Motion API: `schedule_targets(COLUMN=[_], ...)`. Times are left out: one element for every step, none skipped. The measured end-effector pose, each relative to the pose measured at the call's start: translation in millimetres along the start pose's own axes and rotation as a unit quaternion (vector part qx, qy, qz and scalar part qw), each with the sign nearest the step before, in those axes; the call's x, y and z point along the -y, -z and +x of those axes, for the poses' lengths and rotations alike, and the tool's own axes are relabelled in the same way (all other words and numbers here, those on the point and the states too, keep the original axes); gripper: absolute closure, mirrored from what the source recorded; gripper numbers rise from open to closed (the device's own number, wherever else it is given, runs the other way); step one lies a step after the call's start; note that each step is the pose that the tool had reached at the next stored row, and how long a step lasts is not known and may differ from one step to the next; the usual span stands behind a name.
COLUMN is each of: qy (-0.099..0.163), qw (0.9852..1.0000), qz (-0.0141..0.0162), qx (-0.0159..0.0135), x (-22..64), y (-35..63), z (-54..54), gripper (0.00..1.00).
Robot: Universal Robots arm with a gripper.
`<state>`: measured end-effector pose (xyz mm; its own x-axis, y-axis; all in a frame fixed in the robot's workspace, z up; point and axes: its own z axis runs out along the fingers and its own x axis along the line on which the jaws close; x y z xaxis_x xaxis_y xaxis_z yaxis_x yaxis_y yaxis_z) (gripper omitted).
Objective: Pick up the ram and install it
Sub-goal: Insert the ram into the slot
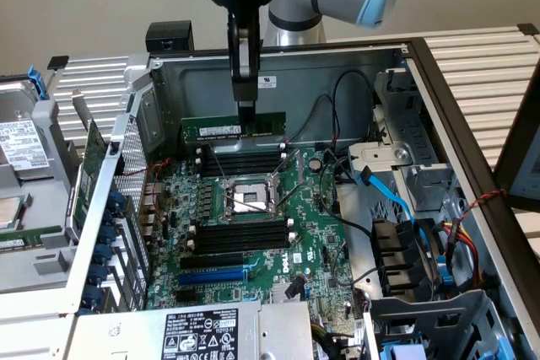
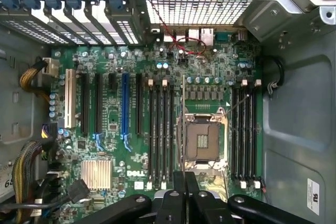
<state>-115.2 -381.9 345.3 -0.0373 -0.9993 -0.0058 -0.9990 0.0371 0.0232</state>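
The ram [image 1: 221, 129] is a long green stick with a white label. It hangs level and on edge inside the open computer case. My gripper [image 1: 245, 110] comes straight down from above and is shut on the ram's top edge, near its middle. The stick hovers just above the far bank of black memory slots [image 1: 245, 160], apart from them. In the wrist view my dark fingers [image 2: 178, 199] are pressed together. Beyond them lie the motherboard [image 2: 113, 116] and the CPU socket [image 2: 202, 140], with black memory slots [image 2: 157, 129] on either side of the socket.
A second bank of black slots [image 1: 236, 233] and a blue slot [image 1: 211, 276] lie nearer on the board. Black and blue cables [image 1: 384, 196] run at the exterior view's right beside drive bays. The power supply [image 1: 198, 335] sits in front, and the case wall [image 1: 337, 69] stands close behind the ram.
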Motion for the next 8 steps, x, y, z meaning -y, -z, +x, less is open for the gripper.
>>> schedule_targets(qy=[0.0,0.0,0.0,0.0,0.0,0.0,0.0,0.0], qw=[1.0,1.0,1.0,1.0,1.0,1.0,1.0,1.0], qz=[-0.0011,-0.0029,-0.0043,-0.0047,-0.0047,-0.0047,-0.0046,-0.0045], qx=[0.0,-0.0001,-0.0001,-0.0005,-0.0021,-0.0032,-0.0047,-0.006], x=[0.1,0.1,0.1,0.1,0.1,0.2,0.2,0.2], y=[-1.5,-2.9,-4.1,-4.7,-5.3,-6.1,-7.2,-8.2], z=[0.0,0.0,0.0,0.0,0.0,0.1,0.1,0.1], gripper=[0.88,0.88,0.88,0.88,0.88,0.88,0.88,0.88])
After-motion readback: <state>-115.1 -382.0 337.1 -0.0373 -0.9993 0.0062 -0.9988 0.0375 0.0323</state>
